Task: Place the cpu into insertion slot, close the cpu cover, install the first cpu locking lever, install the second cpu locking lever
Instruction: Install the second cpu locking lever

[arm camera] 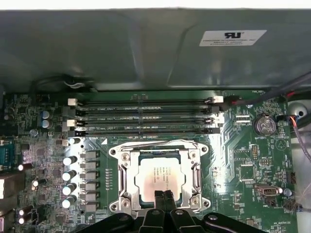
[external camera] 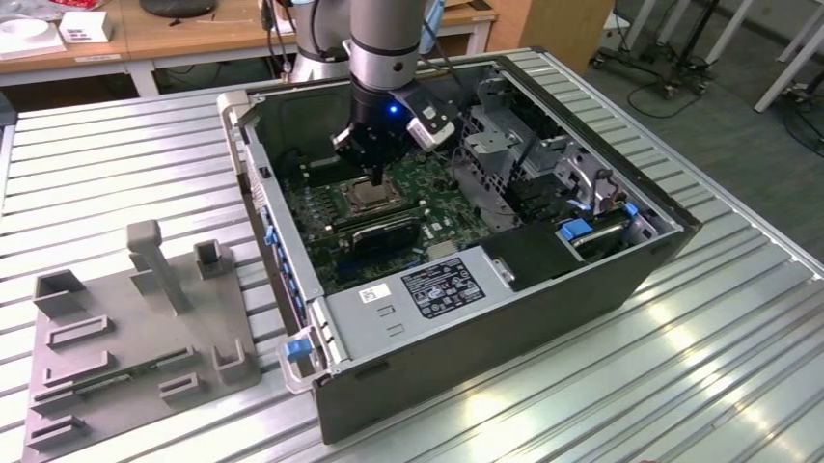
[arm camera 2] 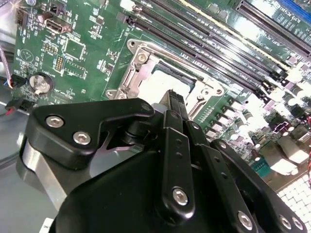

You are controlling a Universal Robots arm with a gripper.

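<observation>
The chip (arm camera: 159, 175) sits in the socket (arm camera: 160, 177) on the green board (arm camera: 252, 160), cover frame (arm camera: 127, 177) down around it. Gripper (arm camera: 164, 195) clenched, holding nothing, fingertips at the chip's near edge. Chip looks light, stiff and fragile; best handled by its edges.

open computer case (external camera: 515, 318), grey fixture tray (external camera: 129, 386)

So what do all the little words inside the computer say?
White sticker on the case wall: too small to read.
Print on the cpu: too blurred.
Black label on the metal box: too small.
White lettering on the motherboard: too small.
</observation>
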